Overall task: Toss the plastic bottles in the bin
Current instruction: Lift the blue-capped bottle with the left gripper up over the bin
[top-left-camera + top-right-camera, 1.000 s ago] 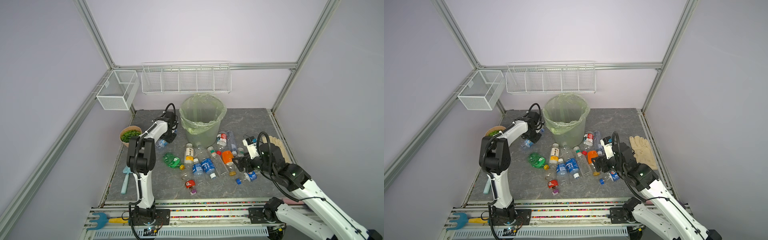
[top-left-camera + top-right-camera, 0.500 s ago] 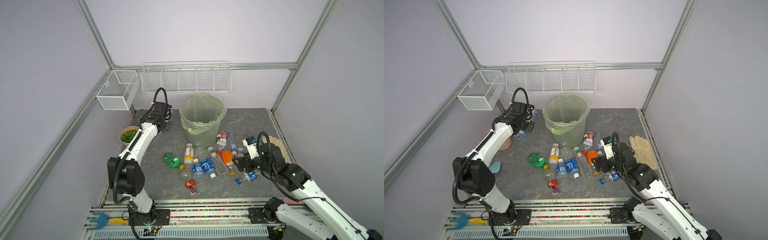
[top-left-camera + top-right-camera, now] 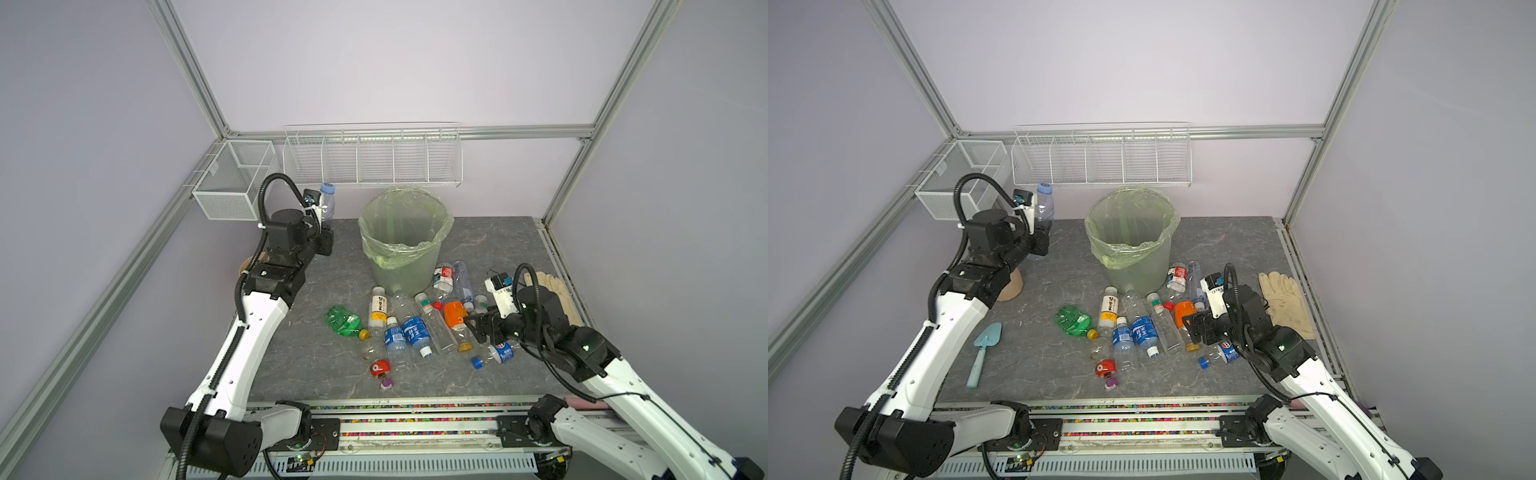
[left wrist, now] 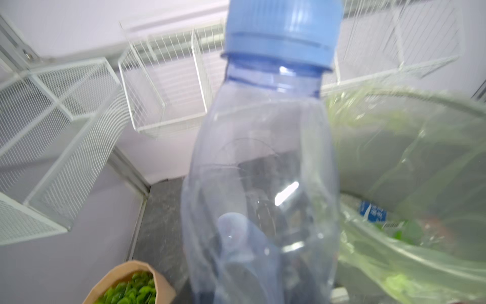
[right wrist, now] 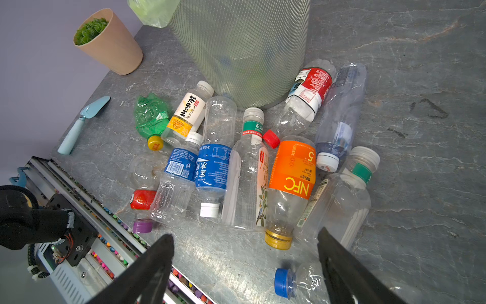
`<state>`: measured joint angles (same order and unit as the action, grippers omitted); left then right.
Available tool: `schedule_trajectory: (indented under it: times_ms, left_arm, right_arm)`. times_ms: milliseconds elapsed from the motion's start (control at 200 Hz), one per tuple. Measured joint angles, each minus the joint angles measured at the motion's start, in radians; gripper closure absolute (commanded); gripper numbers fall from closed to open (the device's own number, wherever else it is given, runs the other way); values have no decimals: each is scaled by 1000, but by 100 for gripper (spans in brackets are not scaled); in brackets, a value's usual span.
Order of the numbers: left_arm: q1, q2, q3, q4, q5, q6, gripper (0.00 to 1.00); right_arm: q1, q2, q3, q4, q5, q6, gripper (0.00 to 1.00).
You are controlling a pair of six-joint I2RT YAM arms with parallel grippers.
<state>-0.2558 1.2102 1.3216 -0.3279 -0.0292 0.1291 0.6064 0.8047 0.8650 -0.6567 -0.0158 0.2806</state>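
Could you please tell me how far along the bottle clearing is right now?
Done: a blue label shows through the bin, so at least one bottle seems in. In hand: the left gripper holds a clear blue-capped bottle raised beside the bin, not over it. Left: about a dozen bottles lie on the table, the right gripper above their edge, fingers open.

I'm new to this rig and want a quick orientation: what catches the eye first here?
The left gripper holds a blue-capped bottle upright in the air, left of the bin. In front of the bin a colourful pile of bottles lies on the grey table, and the right gripper hovers open at its right end.
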Motion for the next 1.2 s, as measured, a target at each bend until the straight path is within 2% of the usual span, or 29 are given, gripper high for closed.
schedule_trajectory:
  times_ms: [210, 435, 745, 965, 1200]
  left_arm:
    - [0, -79, -35, 201, 107, -114, 66]
    - [-1, -102, -137, 491, 228, -307, 67]
    - [-27, -61, -167, 754, 275, -484, 67]
    - [-113, 35, -154, 818, 269, -515, 67]
    - [-144, 114, -134, 851, 260, -537, 67]
  right_arm:
    - [0, 5, 0, 0, 0, 2, 12]
    - [0, 6, 0, 0, 0, 5, 12]
    - [0, 7, 23, -4, 0, 7, 12]
    - [0, 28, 26, -4, 0, 8, 12]
    - [0, 25, 26, -4, 0, 8, 12]
